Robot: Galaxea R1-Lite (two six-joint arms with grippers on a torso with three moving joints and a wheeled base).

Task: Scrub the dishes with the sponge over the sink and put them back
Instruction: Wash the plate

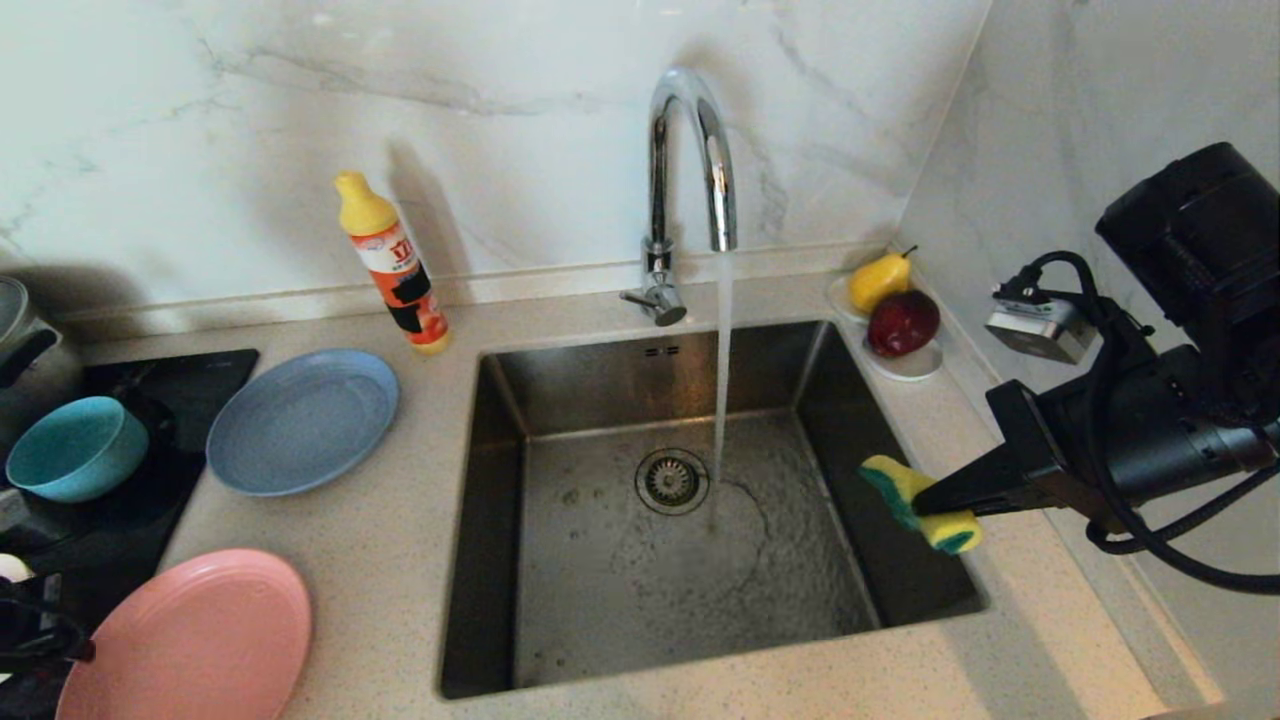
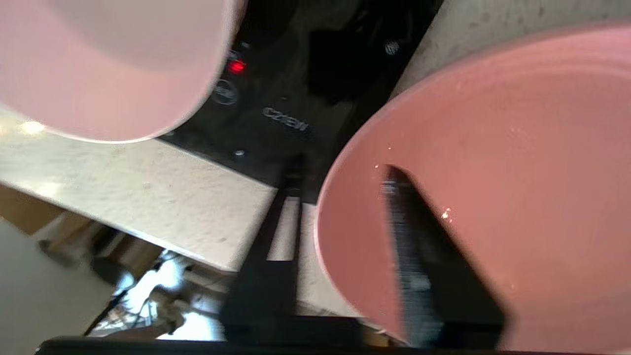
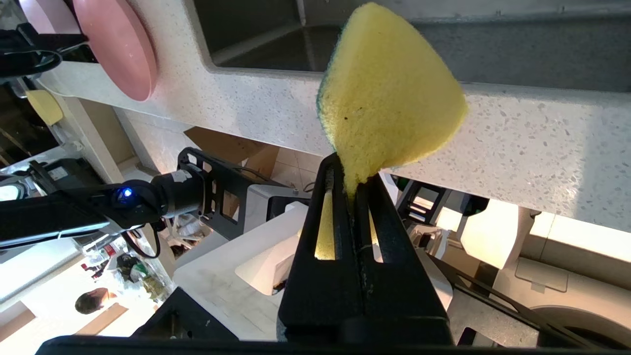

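Note:
Water runs from the faucet (image 1: 690, 150) into the steel sink (image 1: 620, 590). My right gripper (image 1: 925, 503) (image 3: 351, 178) hangs over the sink's right edge, shut on the yellow-and-green sponge (image 1: 893, 483) (image 3: 389, 93). The pink plate (image 1: 190, 640) (image 2: 517, 162) lies on the counter at the front left. My left gripper (image 2: 342, 170) is open astride its rim, one finger (image 2: 414, 246) over the plate and the other (image 2: 288, 212) outside it above the counter. The pale pink bowl (image 2: 98, 64) sits close by. Further back, the blue plate (image 1: 300, 420) lies on the counter and the teal bowl (image 1: 75, 445) stands on the cooktop.
An orange detergent bottle (image 1: 395, 265) stands behind the blue plate. A white dish (image 1: 915, 368) with a pear and a red fruit sits at the sink's back right corner. A black cooktop (image 1: 190, 395) and a steel pot (image 1: 20, 335) fill the far left.

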